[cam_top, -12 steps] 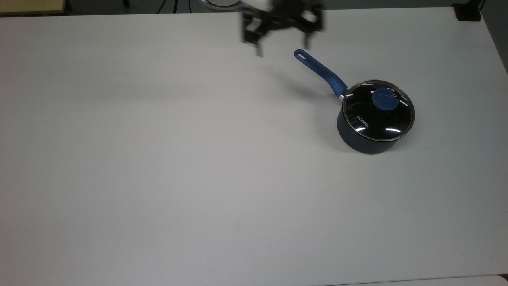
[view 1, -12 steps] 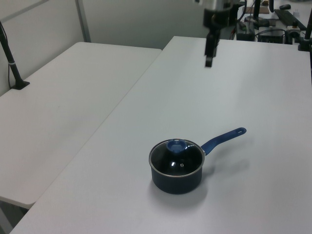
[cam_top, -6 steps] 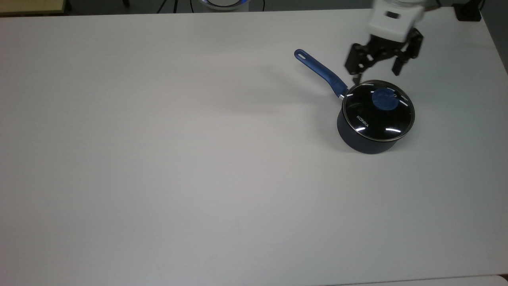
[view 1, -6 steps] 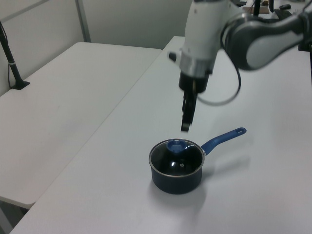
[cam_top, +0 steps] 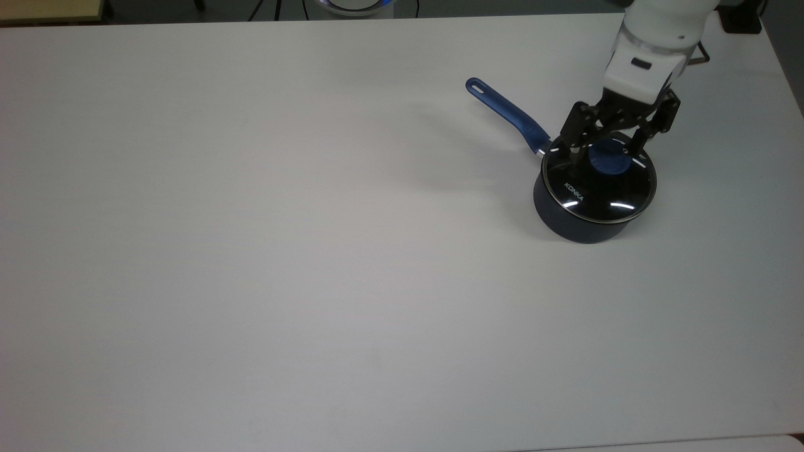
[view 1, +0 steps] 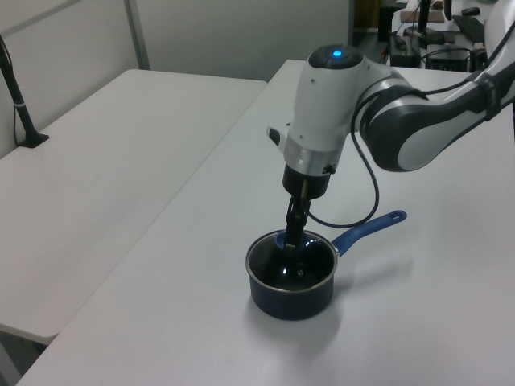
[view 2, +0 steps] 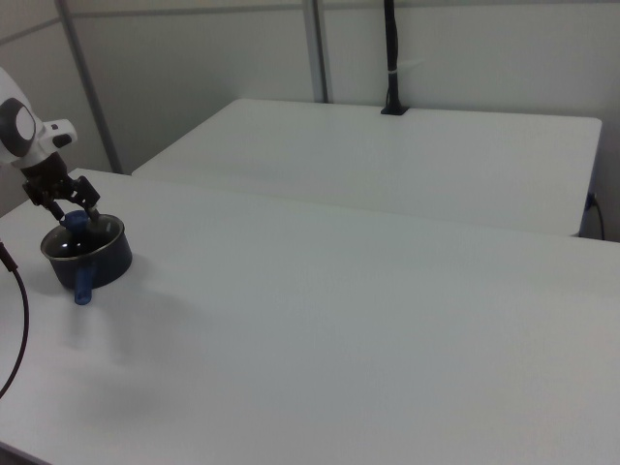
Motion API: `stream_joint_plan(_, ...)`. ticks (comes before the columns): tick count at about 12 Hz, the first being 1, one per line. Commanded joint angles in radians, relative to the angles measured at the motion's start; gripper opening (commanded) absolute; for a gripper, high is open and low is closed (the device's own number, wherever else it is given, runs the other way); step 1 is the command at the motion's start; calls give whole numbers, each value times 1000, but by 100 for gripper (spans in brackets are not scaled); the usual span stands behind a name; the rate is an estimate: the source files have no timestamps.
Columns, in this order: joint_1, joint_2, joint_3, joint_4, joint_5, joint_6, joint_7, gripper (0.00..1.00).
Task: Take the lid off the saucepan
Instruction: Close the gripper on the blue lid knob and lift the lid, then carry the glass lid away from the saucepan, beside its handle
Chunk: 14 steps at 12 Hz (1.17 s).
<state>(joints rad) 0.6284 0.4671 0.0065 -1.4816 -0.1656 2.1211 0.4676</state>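
end effector [cam_top: 608,152] fingers apart astride the round glass lid's [cam_top: 600,183] blue knob [cam_top: 607,157]; i'd centre, clamp, lift straight up.

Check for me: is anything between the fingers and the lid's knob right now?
Nothing visible. In the top view the open gripper straddles the blue knob of the lid, one finger on each side. The lid is seated on the saucepan, and the white table around it is bare.

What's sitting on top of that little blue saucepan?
A clear glass lid with a blue knob covers the saucepan. The robot's open hand straddles the knob. Through the glass the inside looks dark; any contents cannot be made out.
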Motion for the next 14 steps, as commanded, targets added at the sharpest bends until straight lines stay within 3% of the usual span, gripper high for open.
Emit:
stream_joint_plan(1,11,22,-8,20,-12,16,43,89)
stream_joint_plan(5,19,15,-8,20,-3,14,45,52)
stream_joint_plan(9,-22,-62,-10,14,9,-1,43,49)
stream_joint_plan(11,-94,-109,-10,-22,11,-47,36,49)
stream_joint_plan(14,-266,-217,3,-190,18,-50,-15,48)
